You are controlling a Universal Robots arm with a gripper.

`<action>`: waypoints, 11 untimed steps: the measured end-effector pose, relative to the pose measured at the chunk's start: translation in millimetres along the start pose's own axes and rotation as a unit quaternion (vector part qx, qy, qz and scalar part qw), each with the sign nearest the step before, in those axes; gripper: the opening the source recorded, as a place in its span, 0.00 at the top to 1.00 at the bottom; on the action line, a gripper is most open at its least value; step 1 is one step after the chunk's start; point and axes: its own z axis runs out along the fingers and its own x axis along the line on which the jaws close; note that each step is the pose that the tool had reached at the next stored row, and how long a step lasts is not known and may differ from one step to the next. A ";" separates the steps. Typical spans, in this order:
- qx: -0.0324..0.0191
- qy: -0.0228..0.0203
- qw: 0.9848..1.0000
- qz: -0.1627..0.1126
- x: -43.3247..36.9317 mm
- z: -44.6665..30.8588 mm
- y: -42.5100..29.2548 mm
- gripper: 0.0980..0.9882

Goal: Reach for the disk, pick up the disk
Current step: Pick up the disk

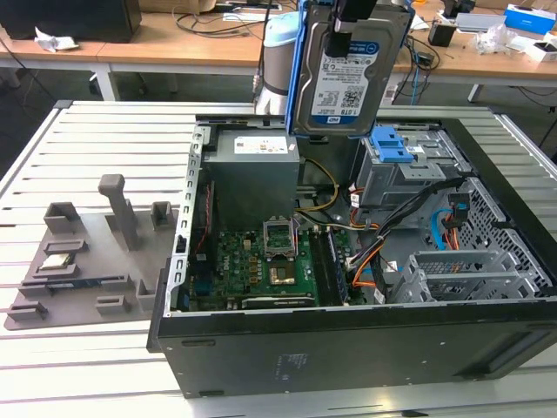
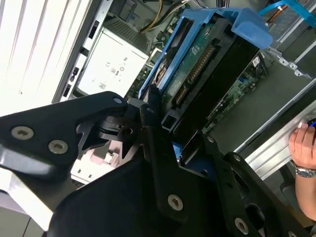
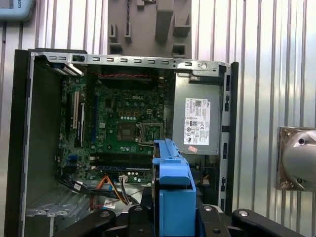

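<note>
Holds the disk point(image 1: 348, 74) in the gripper point(image 1: 345, 22), clamped shut on its upper end through the blue bracket point(image 2: 247, 27) that runs along its edges. Hangs it straight below the claw, long axis upright, label side turned to the exterior view. Carries it well clear above the open computer case point(image 1: 348, 357), over the stretch between the grey power supply point(image 1: 252, 170) and the drive cage point(image 1: 409, 174). Presses black fingers point(image 2: 150, 118) flat against the bracket in the second wrist view, no gap visible. Counts as picked up, by the look of it. Leaves a person's hand point(image 2: 303, 143) beyond the case, well apart from the disk.
</note>
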 end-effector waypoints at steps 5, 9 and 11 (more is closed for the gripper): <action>0.000 0.000 1.000 0.000 5.6 -0.1 0.3 0.70; 0.000 0.000 1.000 0.000 11.7 -0.1 0.5 0.70; 0.000 0.000 1.000 0.000 14.3 -0.1 0.7 0.70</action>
